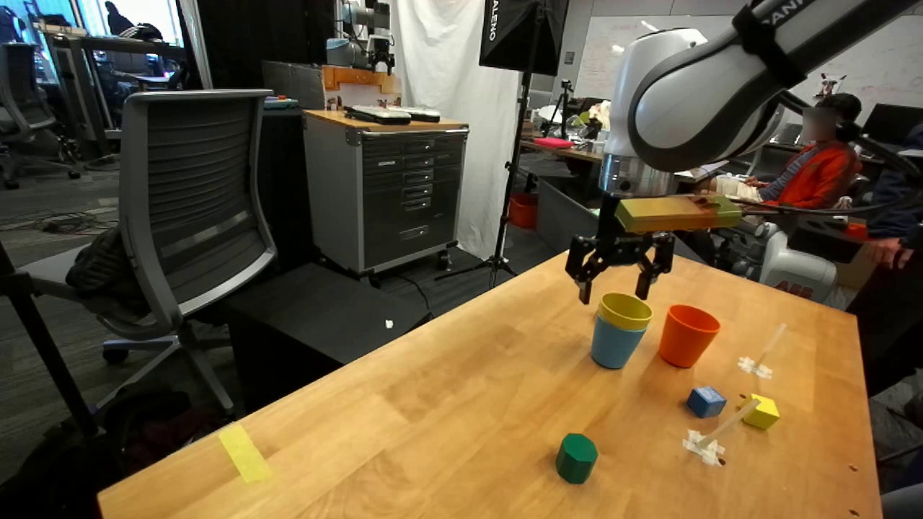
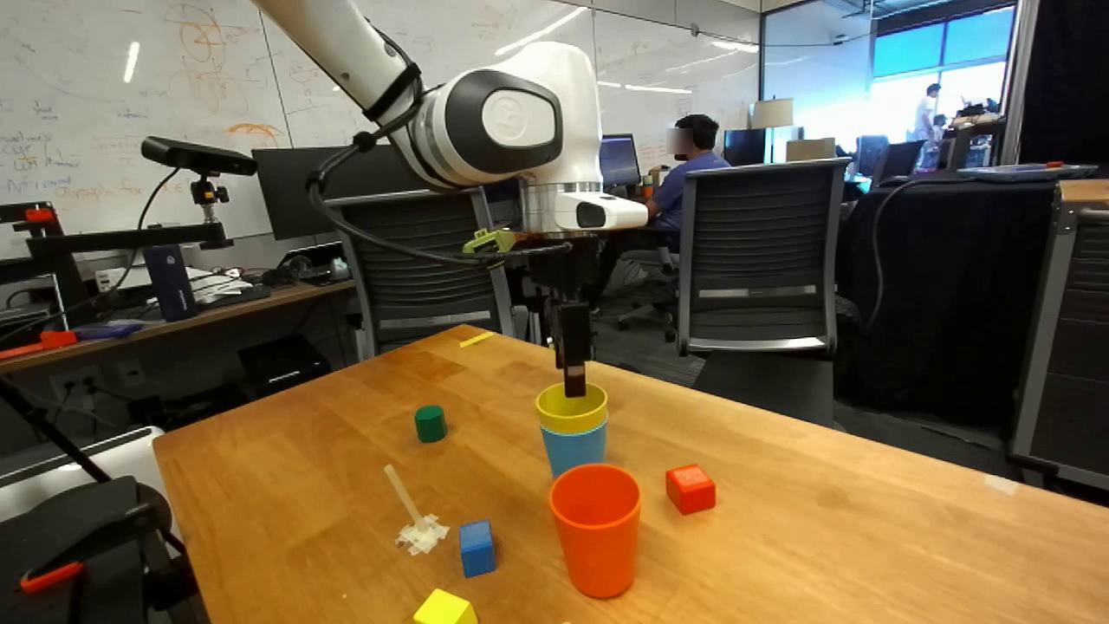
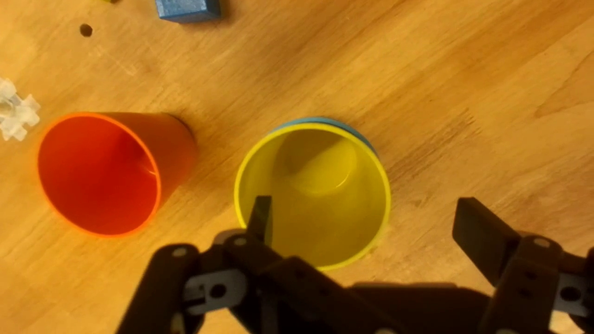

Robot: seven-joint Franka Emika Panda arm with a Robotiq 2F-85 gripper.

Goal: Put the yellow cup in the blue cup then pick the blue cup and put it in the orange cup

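The yellow cup (image 1: 626, 311) sits upright inside the blue cup (image 1: 615, 347), its upper part standing out above the blue rim. The same stack shows in an exterior view, with the yellow cup (image 2: 569, 416) over the blue cup (image 2: 576, 449). In the wrist view I look into the yellow cup (image 3: 320, 185), and only a sliver of the blue cup (image 3: 320, 120) shows. The orange cup (image 1: 689, 336) stands upright and apart beside the stack; it also shows in the wrist view (image 3: 171, 144). My gripper (image 1: 613, 291) is open and empty just above the stack. In the wrist view the gripper (image 3: 365, 204) sits off-centre: one finger overlaps the yellow cup's opening, the other is over bare table.
A blue block (image 1: 706, 402) and a yellow block (image 1: 762, 411) lie near the orange cup. A red block (image 2: 690, 489) lies beside the cups. A green block (image 1: 577, 458) stands farther off. Thin sticks (image 1: 730, 422) are taped at a slant to the table.
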